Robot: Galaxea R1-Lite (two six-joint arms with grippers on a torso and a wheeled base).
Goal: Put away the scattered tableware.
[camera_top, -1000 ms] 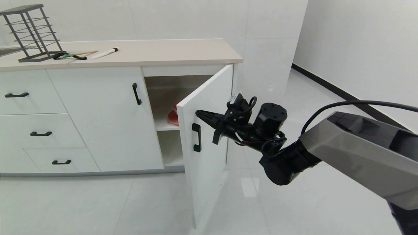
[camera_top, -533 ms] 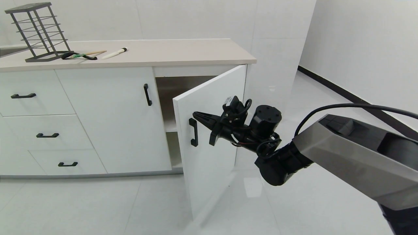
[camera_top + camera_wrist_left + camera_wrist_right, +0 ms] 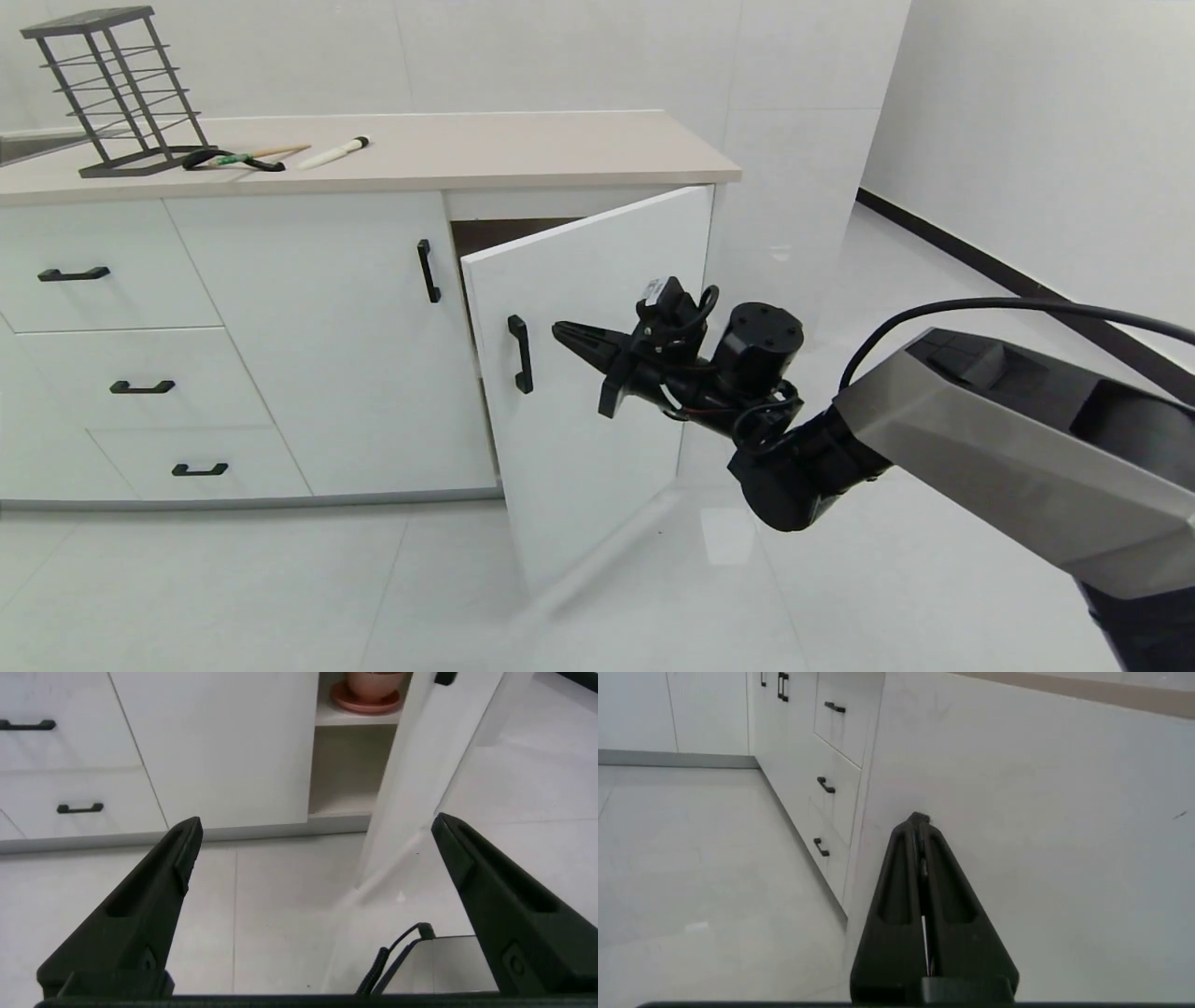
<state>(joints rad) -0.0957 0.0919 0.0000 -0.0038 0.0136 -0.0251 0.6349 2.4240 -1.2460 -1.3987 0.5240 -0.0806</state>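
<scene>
1. Two tools logged. The right tool [image 3: 562, 329] has its fingers pressed together with nothing between them. It points at the outer face of the white cabinet door [image 3: 597, 280], just beside the black door handle [image 3: 521, 353], on the hinge side of it. Cannot tell whether the tip touches the door.
2. The left tool [image 3: 318, 829] has its fingers spread wide apart and is empty. It hangs over the white tiled floor [image 3: 280, 915] in front of the lower part of the cabinet.
3. The cabinet door stands partly open, swung outward from under the desk [image 3: 523, 149].
4. Tableware inside the cabinet: a pink bowl [image 3: 374, 679] sits on a red plate [image 3: 366, 701]. The plate rests on the shelf [image 3: 350, 717], seen past the edge of the open door in the left wrist view. The bowl's top is cut off by the picture's edge.
5. Tableware on the desk: a wooden-handled utensil [image 3: 271, 151] with a dark looped end and a white utensil [image 3: 333, 152] with a dark tip. Both lie flat, just beside each other.
6. A dark wire rack [image 3: 117, 93] stands upright at the desk's left end, and the utensil's looped end lies at its foot.
7. Three drawers [image 3: 121, 317] with black pulls sit to the left of the cabinet, all shut.
</scene>
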